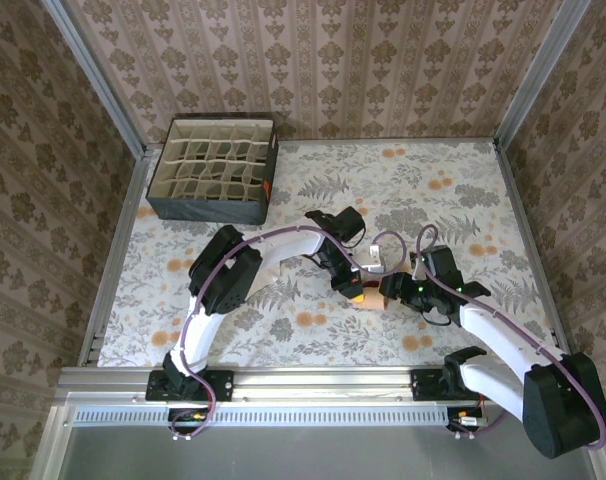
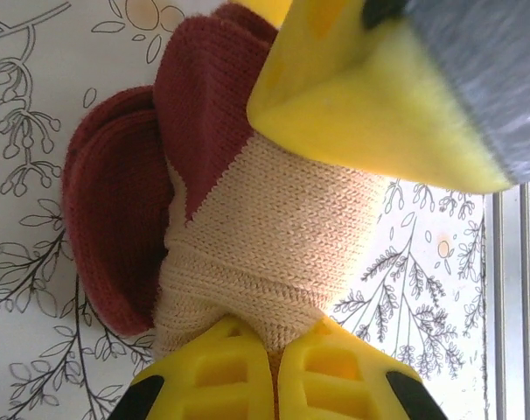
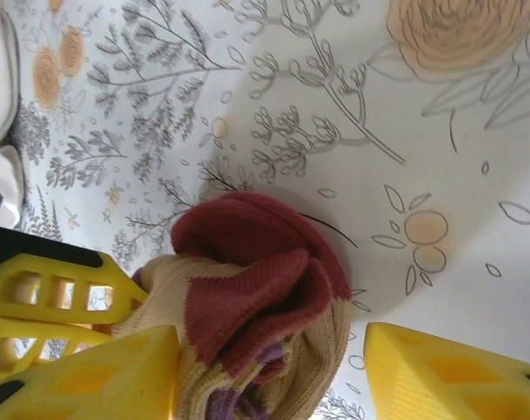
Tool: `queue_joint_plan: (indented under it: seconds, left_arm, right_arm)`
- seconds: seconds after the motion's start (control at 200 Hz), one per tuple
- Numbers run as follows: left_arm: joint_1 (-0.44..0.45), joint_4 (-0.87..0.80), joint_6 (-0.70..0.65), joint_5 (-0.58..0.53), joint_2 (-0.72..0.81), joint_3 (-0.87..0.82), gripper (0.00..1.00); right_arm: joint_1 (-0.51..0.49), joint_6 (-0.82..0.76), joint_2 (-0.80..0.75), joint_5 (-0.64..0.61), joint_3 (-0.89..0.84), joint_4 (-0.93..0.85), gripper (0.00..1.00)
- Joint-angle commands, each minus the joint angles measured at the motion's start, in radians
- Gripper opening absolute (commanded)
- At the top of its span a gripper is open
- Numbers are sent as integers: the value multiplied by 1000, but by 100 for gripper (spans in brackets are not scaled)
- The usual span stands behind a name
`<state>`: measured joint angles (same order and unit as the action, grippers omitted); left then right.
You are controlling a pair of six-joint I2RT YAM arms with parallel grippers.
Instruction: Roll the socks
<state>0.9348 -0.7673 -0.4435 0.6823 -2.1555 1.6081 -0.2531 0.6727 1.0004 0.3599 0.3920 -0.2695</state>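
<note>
Left end effector [image 2: 278, 350] clenched on the tan end of the rolled tan-and-maroon knit sock [image 2: 265, 227], which lies on the floral-print tabletop [image 2: 38, 87] directly ahead of its fingertips. Right end effector [image 3: 269, 359] released: jaws straddle the roll, one pad touching, the other just clear.

Judgement: hold the left pinch firm so the roll cannot unwind. Close the right squarely across the maroon layers, not on the loose purple-striped edge.

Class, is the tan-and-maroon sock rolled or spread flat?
Rolled: the tan-and-maroon sock is a compact bundle, maroon layers curled over tan knit.
</note>
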Motion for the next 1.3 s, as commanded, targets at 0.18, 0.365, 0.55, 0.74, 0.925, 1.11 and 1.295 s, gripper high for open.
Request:
queue_joint_plan:
  seconds: [0.18, 0.365, 0.55, 0.74, 0.925, 1.11, 1.295]
  left_arm:
    - [6, -36, 70, -3, -59, -20, 0]
    - [6, -6, 100, -8, -64, -19, 0]
    - [12, 35, 133, 1, -71, -14, 2]
    - [16, 129, 120, -81, -1, -95, 12]
    - [14, 361, 49, -162, 193, -299, 22]
    - [16, 586, -18, -221, 369, -489, 38]
    - [78, 826, -155, -346, 515, -687, 49]
  right_arm:
    - [-9, 62, 63, 83, -35, 102, 59]
    - [-35, 46, 155, 88, -11, 96, 59]
    - [-55, 28, 248, 74, 21, 50, 48]
    - [-55, -28, 334, -3, 85, -66, 13]
    - [-54, -82, 385, -41, 151, -143, 2]
    - [-54, -106, 461, -39, 204, -166, 0]
    - [-55, -124, 503, -31, 249, -189, 0]
